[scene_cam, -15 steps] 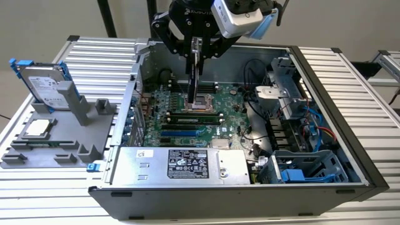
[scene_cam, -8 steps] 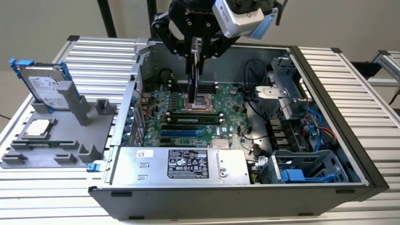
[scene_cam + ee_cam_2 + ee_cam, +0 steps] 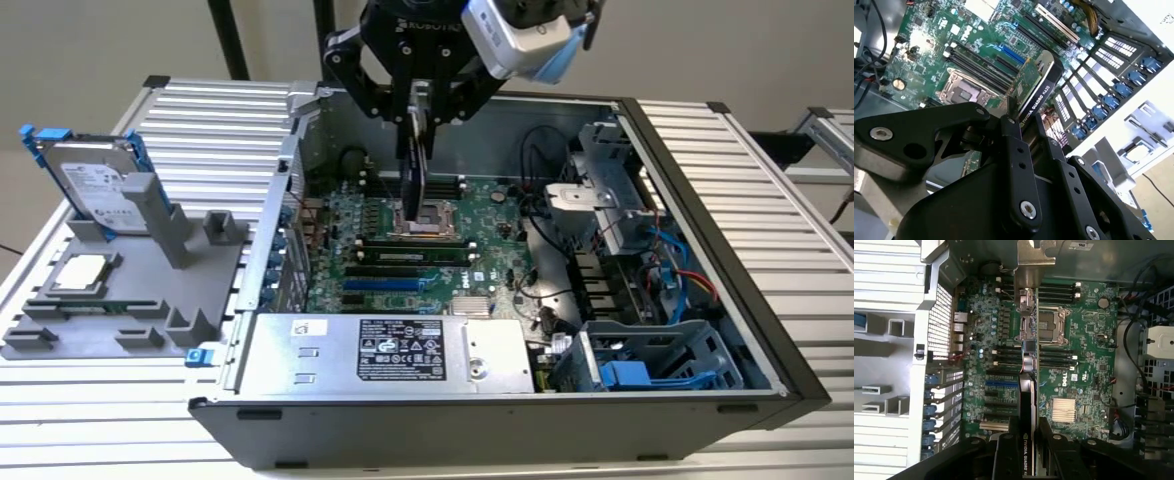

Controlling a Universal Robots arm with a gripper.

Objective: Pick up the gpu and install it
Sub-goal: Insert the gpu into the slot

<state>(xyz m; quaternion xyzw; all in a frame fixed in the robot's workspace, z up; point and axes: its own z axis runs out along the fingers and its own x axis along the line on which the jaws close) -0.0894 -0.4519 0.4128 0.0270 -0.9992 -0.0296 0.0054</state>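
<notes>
Hand (image 3: 420,115) pinching the gpu (image 3: 418,175) by its upper edge, the card hanging edge-down beneath it over the motherboard (image 3: 400,265). Pickup looks done and the install phase is on, I'd say. Seating demands its edge squared over a slot.

The gripper (image 3: 420,118) is matte black, with white lettering across its top housing. Its two flat, bar-like fingers (image 3: 1015,150) join broad, rounded links (image 3: 919,131). Each part is dotted with small round holes and fastened by silver screws (image 3: 1027,210). On the wrist beside it sits a boxy silver-grey camera (image 3: 510,38) with a pale blue edge.
</notes>
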